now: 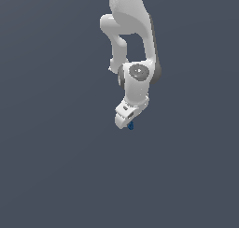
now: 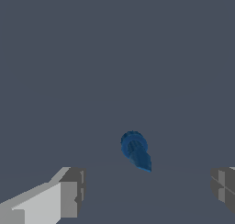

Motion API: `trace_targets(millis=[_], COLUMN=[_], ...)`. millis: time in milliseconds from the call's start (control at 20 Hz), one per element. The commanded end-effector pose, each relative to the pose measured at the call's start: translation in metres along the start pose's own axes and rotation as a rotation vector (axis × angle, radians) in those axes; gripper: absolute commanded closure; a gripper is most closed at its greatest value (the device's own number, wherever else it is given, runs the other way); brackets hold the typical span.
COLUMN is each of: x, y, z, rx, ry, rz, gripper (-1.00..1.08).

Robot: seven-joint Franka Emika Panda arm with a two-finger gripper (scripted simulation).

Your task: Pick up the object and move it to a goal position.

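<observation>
The white arm (image 1: 133, 45) reaches down over the plain grey worktop (image 1: 51, 166), its wrist pointed downward. At its end the tool (image 2: 146, 191) is released, its two fingers (image 2: 71, 191) spread wide apart and touching nothing. The small dark blue object (image 2: 135, 150) lies between them, just beneath the tool, ridged end showing.

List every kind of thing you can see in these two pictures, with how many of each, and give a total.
Dark blue ridged piece: 1
White robot arm: 1
Gripper, jaws wide apart with the piece between and beyond them, untouched: 1
Total: 3
</observation>
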State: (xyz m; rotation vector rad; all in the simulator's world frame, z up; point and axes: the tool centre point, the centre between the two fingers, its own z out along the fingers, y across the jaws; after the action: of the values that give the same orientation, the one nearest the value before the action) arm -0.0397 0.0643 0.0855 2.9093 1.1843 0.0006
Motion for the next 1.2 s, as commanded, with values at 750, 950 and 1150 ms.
trace_targets(millis=[750, 950, 1150], x=[0.000, 0.000, 0.000], y=[-0.001, -0.001, -0.001], z=[0.043, 0.043, 0.043], rx=[0.001, 0.001, 0.001], ry=[0.000, 0.000, 0.000], rz=[-0.005, -0.005, -0.005], gripper=[1.08, 1.08, 1.08])
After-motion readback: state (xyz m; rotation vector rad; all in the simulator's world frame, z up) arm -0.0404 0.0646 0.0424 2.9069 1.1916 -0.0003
